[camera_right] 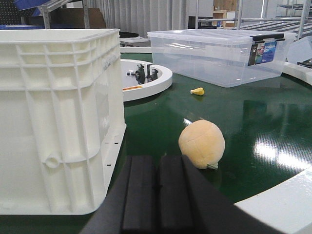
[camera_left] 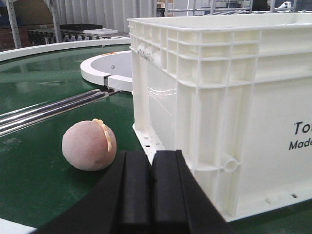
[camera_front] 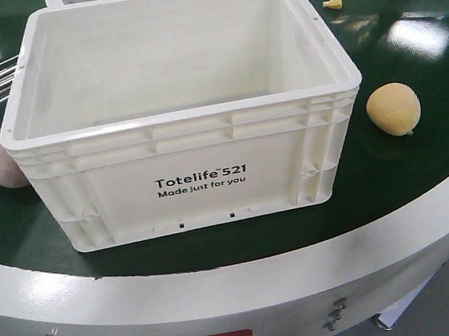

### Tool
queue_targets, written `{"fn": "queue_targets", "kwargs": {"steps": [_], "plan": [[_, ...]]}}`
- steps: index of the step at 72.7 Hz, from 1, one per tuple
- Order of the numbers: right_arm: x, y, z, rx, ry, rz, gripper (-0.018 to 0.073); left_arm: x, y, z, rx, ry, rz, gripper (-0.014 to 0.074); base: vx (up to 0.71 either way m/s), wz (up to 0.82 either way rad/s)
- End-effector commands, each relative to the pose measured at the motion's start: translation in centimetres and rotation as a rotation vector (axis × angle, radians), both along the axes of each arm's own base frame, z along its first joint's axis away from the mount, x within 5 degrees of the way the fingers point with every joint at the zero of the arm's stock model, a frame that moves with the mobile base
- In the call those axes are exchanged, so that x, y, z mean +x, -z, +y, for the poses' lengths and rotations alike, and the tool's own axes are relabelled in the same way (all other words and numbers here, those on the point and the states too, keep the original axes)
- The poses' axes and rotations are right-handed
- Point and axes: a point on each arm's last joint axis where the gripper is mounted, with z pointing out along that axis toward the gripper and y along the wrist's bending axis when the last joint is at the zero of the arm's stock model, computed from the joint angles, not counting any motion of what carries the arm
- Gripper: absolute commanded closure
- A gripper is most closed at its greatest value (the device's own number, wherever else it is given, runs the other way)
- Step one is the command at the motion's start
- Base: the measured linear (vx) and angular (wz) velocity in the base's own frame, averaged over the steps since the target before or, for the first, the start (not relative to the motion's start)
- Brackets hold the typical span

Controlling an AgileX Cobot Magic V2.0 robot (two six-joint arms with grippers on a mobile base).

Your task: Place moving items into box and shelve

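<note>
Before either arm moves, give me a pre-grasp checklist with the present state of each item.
1. Box upright, top open, nothing seen inside: ok.
2. Left gripper open for a grasp: not ok, shut.
3. Right gripper open for a grasp: not ok, shut.
4. Pink ball free on the green surface, apart from the box: ok.
5. Orange ball free, apart from the box: ok.
6. Green surface at rest: cannot tell.
</note>
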Motion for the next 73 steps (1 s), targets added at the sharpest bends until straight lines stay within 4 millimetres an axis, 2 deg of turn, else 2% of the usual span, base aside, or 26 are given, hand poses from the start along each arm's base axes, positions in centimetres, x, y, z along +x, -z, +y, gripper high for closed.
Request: {"fn": "queue_targets", "kwargs": {"steps": [1,29,38,46,55,63,73], "plan": [[0.0,-0.6,-0.1,-0.001,0.008,-0.088,0.0566,0.2,-0.4,-0.1,-0.023,0.008,-0.058,0.0603,0.00,0.00],[0.0,-0.6,-0.1,-0.001,0.008,-0.088,0.0566,0.2,-0.5,-0.1,-0.023,0.008,-0.059,0.0603,0.00,0.00],[0.0,-0.9,-0.1,-0.020,0.009,-0.116,0.0566,0.2,-1.2,-0.1,-0.032,0.009,-0.126,0.0603,0.00,0.00],[-0.3,-2.6,-0.1,-0.075,0.014,-0.175,0.0566,-0.1,-2.8,-0.1,-0.023,0.010,-0.177,0.0603,0.00,0.00],[-0.6,-5.5,-0.1,-0.094,0.014,-0.148,0.0566,0.0,-4.6,0.0,0.015,0.006,-0.120,0.0603,0.00,0.00],[-0.3,-8.1,-0.1,-0.103,0.010,-0.072,0.0566,0.9,-6.7,-0.1,0.028,0.005,-0.070,0.0603,0.00,0.00],[1.1,-11.2,0.1,-0.102,0.006,-0.023,0.0566,2.6,-9.5,-0.4,0.028,0.006,-0.049,0.0603,0.00,0.00]]}}
